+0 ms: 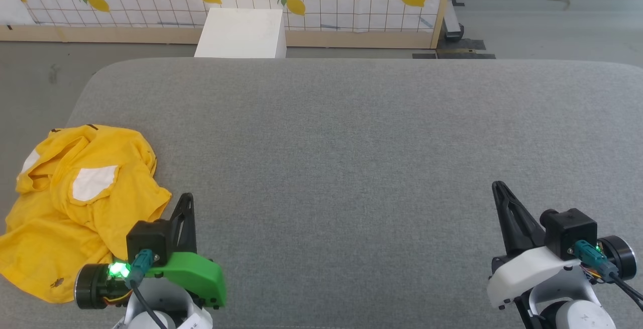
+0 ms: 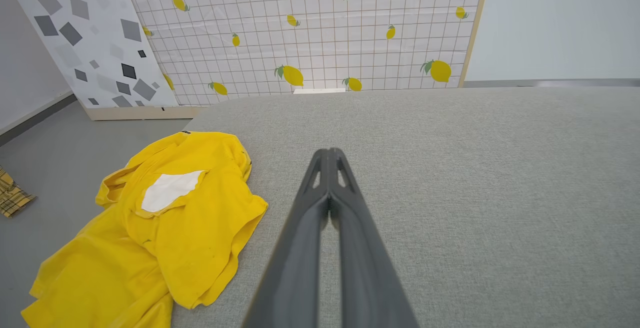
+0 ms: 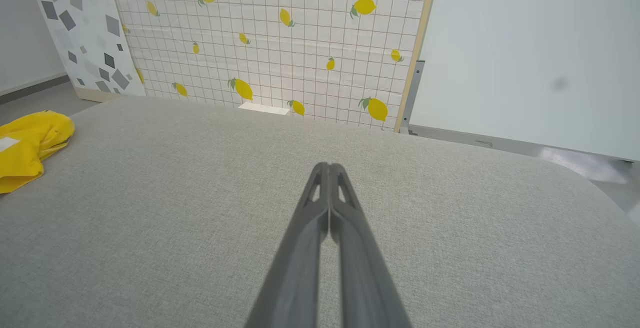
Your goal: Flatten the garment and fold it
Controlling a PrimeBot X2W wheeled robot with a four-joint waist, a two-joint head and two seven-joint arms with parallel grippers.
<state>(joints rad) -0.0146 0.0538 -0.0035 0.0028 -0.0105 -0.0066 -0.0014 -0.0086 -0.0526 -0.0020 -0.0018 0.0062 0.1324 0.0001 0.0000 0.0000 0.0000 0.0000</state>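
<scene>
Two long-fingered dark grippers are hovering low over the near part of a wide grey fabric-covered table [image 1: 351, 133], both with their jaws pressed fully together and carrying nothing. The left gripper [image 1: 187, 199] is sitting just beside the bright yellow soft cotton T-shirt [image 1: 75, 208] without touching it. The right gripper [image 1: 497, 187] is waiting well apart from the T-shirt, over bare cloth on the other side.

The T-shirt is lying crumpled at the near left corner of the table, and its outer folds seem to be spilling over the left edge. Flattening has not begun, so the step in hand looks like the first reach for the cloth. The next move is probably calling for the left jaws to part and swing left onto a free edge, with the right arm crossing over to take a second hold, so the heap can be dragged toward the middle and spread.

The heap's long axis is running roughly near to far along the left edge, leaning slightly outward at the near end. A white patch [image 1: 93, 182] is facing up, but the bunching is hiding collar and hem, so I cannot tell which end is the neck.
</scene>
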